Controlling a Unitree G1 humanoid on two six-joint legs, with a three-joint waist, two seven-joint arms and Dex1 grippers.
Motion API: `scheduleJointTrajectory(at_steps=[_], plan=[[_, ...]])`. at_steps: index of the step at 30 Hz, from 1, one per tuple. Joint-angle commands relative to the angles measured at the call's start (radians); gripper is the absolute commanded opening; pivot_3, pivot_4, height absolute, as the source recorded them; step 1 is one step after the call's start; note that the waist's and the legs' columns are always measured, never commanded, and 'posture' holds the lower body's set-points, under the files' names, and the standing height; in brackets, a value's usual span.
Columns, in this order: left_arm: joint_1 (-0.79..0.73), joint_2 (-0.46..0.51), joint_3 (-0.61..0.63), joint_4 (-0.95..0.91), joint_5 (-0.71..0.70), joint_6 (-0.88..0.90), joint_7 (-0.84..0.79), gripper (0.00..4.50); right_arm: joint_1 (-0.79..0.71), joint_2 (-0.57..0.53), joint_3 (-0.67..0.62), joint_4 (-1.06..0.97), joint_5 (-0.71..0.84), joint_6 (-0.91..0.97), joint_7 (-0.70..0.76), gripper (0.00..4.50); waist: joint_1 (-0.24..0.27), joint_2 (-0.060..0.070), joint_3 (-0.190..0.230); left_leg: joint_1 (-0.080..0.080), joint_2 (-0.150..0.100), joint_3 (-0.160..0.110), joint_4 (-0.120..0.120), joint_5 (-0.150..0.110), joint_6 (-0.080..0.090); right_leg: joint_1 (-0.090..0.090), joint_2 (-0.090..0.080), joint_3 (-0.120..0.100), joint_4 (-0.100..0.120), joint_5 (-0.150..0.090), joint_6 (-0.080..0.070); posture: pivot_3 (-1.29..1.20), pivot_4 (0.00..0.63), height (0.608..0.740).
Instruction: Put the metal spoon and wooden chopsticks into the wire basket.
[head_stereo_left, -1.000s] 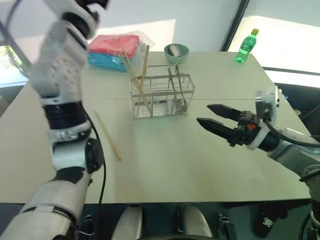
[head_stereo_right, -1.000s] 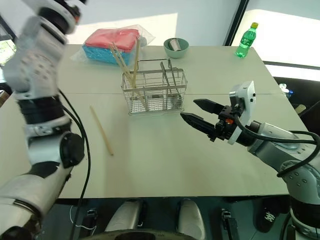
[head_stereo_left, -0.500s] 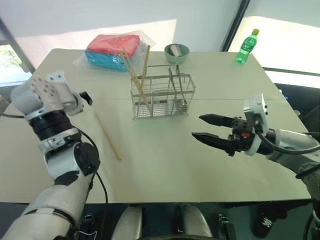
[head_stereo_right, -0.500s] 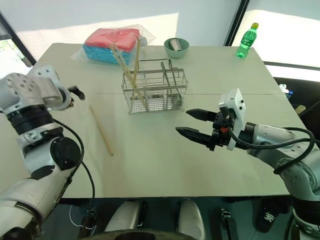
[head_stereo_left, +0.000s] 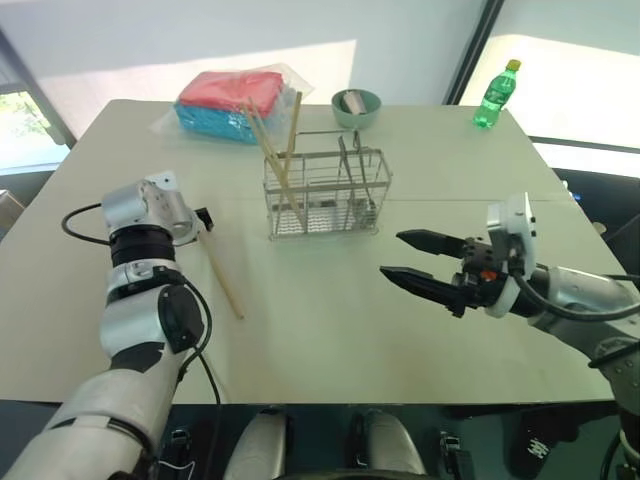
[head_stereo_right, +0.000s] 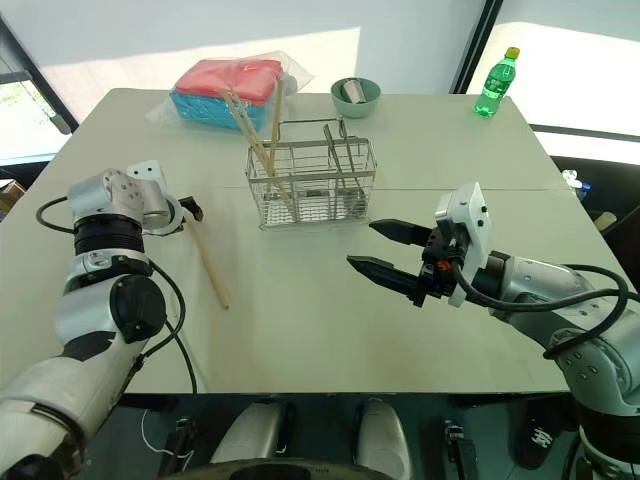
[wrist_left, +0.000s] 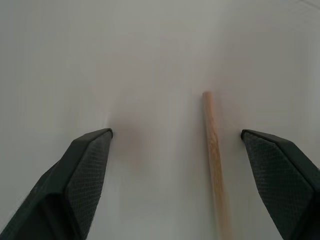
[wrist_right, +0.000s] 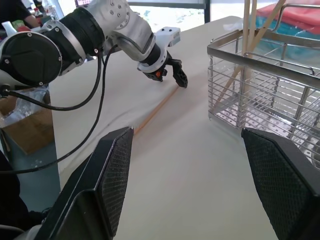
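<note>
Here, one wooden chopstick (head_stereo_left: 218, 272) lies flat on the worktop (head_stereo_left: 330, 320), left of the wire basket (head_stereo_left: 325, 190). The left gripper (wrist_left: 177, 135) straddles its far tip, jaws wide and empty. Closing so near the end could flick it away. The right gripper (head_stereo_left: 415, 258) hovers with jaws wide, empty.

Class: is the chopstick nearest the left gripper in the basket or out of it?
Out. The chopstick lies flat on the table, beside the basket.

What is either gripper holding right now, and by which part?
Nothing. The open left gripper straddles the loose pale wooden chopstick without touching it; the right gripper is open and empty.
</note>
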Motion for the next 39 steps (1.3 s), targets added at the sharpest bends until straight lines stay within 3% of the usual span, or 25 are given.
scheduleJointTrajectory(at_steps=[1, 6, 18, 22, 27, 34, 39], plan=[[-0.017, 0.012, -0.006, 0.117, -0.007, -0.089, 0.001, 2.66, -0.003, 0.005, -0.036, -0.036, 0.028, -0.009, -0.022, 3.58, 0.005, 0.001, -0.001, 0.0, 0.0, 0.0, 0.0, 0.0, 0.0, 0.0, 0.0, 0.0, 0.0, 0.0, 0.0, 0.0, 0.15, 0.667], [-0.052, 0.03, 0.0, 0.185, -0.024, -0.128, 0.021, 0.03, 0.001, 0.003, -0.039, -0.038, 0.035, -0.013, -0.033, 3.58, 0.013, 0.001, -0.003, 0.0, 0.0, 0.001, 0.0, 0.0, 0.0, 0.0, 0.0, 0.0, 0.0, 0.0, 0.0, 0.0, 0.15, 0.667], [-0.08, 0.111, 0.017, 0.128, -0.071, -0.221, 0.041, 0.03, -0.013, 0.002, -0.026, -0.006, 0.018, -0.024, -0.011, 3.58, 0.008, -0.002, -0.001, -0.003, 0.0, 0.001, 0.0, -0.001, 0.001, -0.003, 0.0, 0.0, 0.0, 0.0, 0.0, 0.0, 0.15, 0.667], [-0.145, 0.209, 0.009, 0.059, -0.083, -0.416, -0.029, 0.03, -0.034, 0.001, -0.022, 0.002, 0.03, -0.011, -0.017, 3.58, 0.007, -0.007, 0.002, -0.005, 0.001, 0.001, 0.0, 0.0, 0.001, -0.006, 0.001, 0.0, 0.0, 0.0, 0.0, 0.0, 0.15, 0.667], [-0.251, 0.265, -0.022, -0.003, -0.104, -0.639, -0.173, 0.03, -0.041, 0.007, -0.01, 0.01, 0.035, 0.0, -0.021, 3.58, 0.017, -0.009, 0.003, -0.006, 0.0, 0.001, 0.0, 0.0, -0.001, -0.005, -0.001, 0.0, -0.002, 0.0, -0.001, 0.0, 0.15, 0.667], [-0.37, 0.238, -0.051, -0.153, -0.188, -0.817, -0.399, 0.03, -0.048, 0.003, -0.004, 0.011, 0.047, 0.018, -0.029, 3.58, 0.011, -0.009, 0.003, -0.005, -0.002, 0.001, 0.001, -0.001, 0.001, -0.003, -0.002, -0.001, -0.003, 0.001, 0.0, 0.0, 0.15, 0.667], [-0.387, 0.184, -0.07, -0.274, -0.265, -0.823, -0.498, 0.03, -0.028, -0.006, -0.021, -0.004, 0.06, 0.029, -0.039, 3.58, 0.006, -0.008, 0.003, -0.005, 0.0, 0.001, 0.0, -0.001, 0.002, -0.003, -0.001, -0.001, -0.003, 0.001, 0.0, 0.0, 0.15, 0.667]])
